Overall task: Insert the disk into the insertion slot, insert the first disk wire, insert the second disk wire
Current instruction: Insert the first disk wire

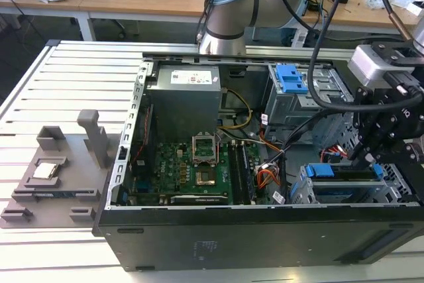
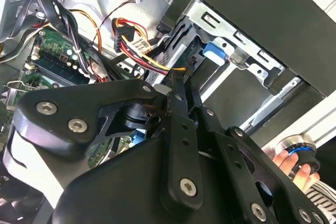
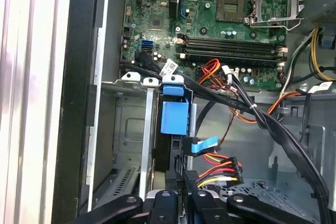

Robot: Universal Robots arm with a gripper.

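Tool (image 3: 184,178) hanging low inside the case (image 1: 199,243), fingers (image 3: 176,182) pressed together right at the end of the red-yellow wire bundle (image 3: 223,170). Cannot tell whether they are pinching its plug.

Disk (image 3: 174,117) already sitting in the slot (image 3: 128,129). It is lying straight ahead of the tool and close to it, long axis running away from the tool toward the motherboard (image 3: 220,3).

In the exterior view the tool is hovering over the disk's end at that view's right.

Blue flat cable (image 3: 203,145) curling just beside the disk, between tool and disk. Cannot tell whether it is plugged in.

Case resting on the slatted surface (image 1: 40,97).
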